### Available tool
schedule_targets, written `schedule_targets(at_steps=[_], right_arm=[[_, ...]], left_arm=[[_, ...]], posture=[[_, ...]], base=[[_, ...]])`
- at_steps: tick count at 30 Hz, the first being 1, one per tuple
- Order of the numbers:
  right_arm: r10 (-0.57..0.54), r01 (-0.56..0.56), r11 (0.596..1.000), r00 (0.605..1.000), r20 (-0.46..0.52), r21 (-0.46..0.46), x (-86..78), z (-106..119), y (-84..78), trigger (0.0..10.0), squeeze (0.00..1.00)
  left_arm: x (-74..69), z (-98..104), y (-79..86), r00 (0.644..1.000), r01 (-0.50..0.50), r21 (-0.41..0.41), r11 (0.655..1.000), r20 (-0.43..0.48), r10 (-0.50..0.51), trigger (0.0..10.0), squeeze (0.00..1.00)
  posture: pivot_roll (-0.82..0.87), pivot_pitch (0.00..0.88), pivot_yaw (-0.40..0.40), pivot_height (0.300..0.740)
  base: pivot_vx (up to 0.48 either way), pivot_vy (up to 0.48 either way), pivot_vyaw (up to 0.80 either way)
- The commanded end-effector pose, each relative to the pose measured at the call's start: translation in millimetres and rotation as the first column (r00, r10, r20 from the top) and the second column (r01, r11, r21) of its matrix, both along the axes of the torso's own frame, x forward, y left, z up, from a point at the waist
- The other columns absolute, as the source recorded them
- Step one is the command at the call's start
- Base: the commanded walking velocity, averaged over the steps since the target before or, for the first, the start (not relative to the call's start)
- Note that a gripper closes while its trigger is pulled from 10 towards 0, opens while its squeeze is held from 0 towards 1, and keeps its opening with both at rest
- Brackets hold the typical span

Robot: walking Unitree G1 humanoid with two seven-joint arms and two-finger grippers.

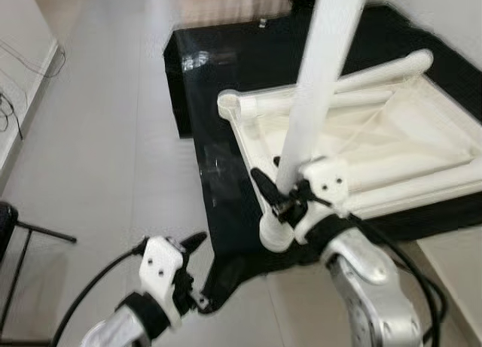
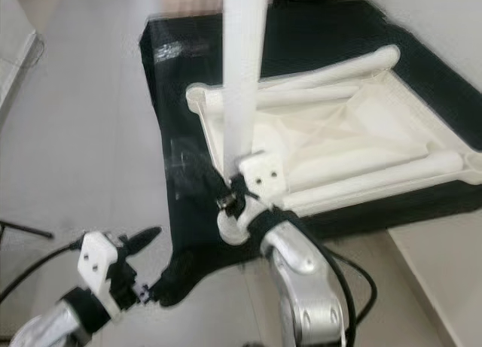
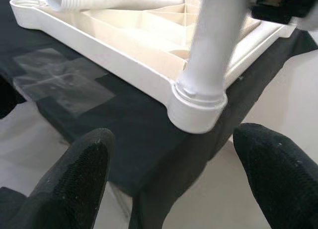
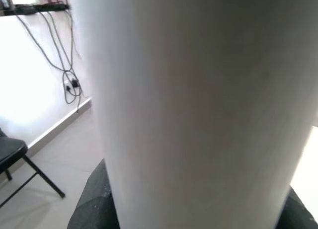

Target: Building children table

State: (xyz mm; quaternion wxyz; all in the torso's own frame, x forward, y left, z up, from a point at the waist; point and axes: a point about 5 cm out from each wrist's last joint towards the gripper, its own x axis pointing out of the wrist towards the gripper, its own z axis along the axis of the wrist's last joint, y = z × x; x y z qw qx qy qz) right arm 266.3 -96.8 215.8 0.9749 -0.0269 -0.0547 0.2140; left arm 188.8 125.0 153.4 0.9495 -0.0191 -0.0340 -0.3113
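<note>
A white plastic table top (image 1: 235, 125) lies upside down on a black cloth (image 1: 226, 61) over a raised platform. One white table leg (image 1: 320, 83) stands upright in its near left corner socket (image 3: 196, 110). My right gripper (image 1: 285, 200) is shut on this leg just above the socket, and the leg (image 4: 198, 110) looms close in the right wrist view. Three loose legs (image 1: 376, 72) lie across the table top. My left gripper (image 1: 199, 275) hangs open low at the left, near the cloth's front edge, facing the socket with nothing between its fingers (image 3: 74, 174).
Pale tiled floor lies to the left. A black folding chair's legs (image 1: 19, 230) stand at the far left, with cables along the wall behind. A clear patch of tape (image 3: 64, 80) is on the cloth. A pale surface (image 1: 452, 264) lies at the lower right.
</note>
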Motion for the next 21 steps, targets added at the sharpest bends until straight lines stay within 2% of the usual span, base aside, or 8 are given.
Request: schedule_targets(at_steps=[1, 5, 6, 8, 10, 11, 20, 21], right_arm=[[-0.068, 0.066, 0.998, 0.984, -0.164, -0.016, 5.4, -30, -7.3, 0.0, 0.0], [-0.048, 0.047, 0.999, 0.994, -0.103, -0.01, 27.2, -11, 4.3, 2.9, 0.0], [-0.04, 0.041, 0.999, 0.995, -0.09, 0.003, 32.0, -8, 4.1, 10.0, 0.0], [-0.055, 0.056, 0.998, 0.994, -0.089, 0.005, 30.2, -7, 5.5, 10.0, 0.0], [-0.027, 0.029, 0.999, 0.997, -0.075, 0.03, 29.9, -2, 5.6, 10.0, 0.38], [0.058, -0.054, 0.997, 0.997, -0.057, 0.061, 30.2, 4, 6.9, 10.0, 1.0], [0.635, -0.629, 0.771, 0.771, 0.045, -0.096, 21.3, 31, 1.8, 10.0, 1.0], [0.683, -0.674, 0.726, 0.73, 0.025, -0.135, 21.7, 29, 0.7, 10.0, 0.0]], left_arm=[[-0.5, -6, 1.1, 1.0, -0.013, 0.006, 1.0, -0.019, 0.013, 10.0, 0.0], [3.1, -6, 0.7, 0.999, -0.034, 0.011, 0.999, 0.0, 0.034, 10.0, 0.0], [3.6, -7, 1.4, 0.999, -0.052, 0.011, 0.999, 0.005, 0.052, 10.0, 0.0], [3.5, -6, 1.5, 0.998, -0.056, 0.012, 0.998, 0.006, 0.056, 10.0, 0.0], [3.7, -6, 1.5, 0.998, -0.066, 0.021, 0.998, 0.013, 0.065, 10.0, 0.0], [3.7, -6, 1.6, 0.997, -0.071, 0.03, 0.997, 0.018, 0.071, 10.0, 0.0], [4.4, -6, 1.2, 0.989, -0.137, 0.065, 0.988, 0.058, 0.133, 10.0, 0.0], [4.2, -6, 1.3, 0.988, -0.147, 0.074, 0.986, 0.065, 0.143, 10.0, 0.0]], posture=[[0.03, 0.228, -0.008, 0.74], [0.04, 0.214, -0.02, 0.74], [0.04, 0.209, -0.022, 0.74], [0.04, 0.209, -0.022, 0.74], [0.04, 0.207, -0.029, 0.74], [0.05, 0.206, -0.031, 0.74], [0.06, 0.205, -0.039, 0.74], [0.07, 0.207, -0.041, 0.74]], base=[[0.0, 0.0, 0.0], [0.0, 0.0, 0.0], [0.0, 0.0, 0.0], [0.0, 0.0, 0.0], [0.0, 0.0, 0.0], [0.0, 0.0, 0.0], [0.0, 0.0, 0.0], [0.0, 0.0, 0.0]])
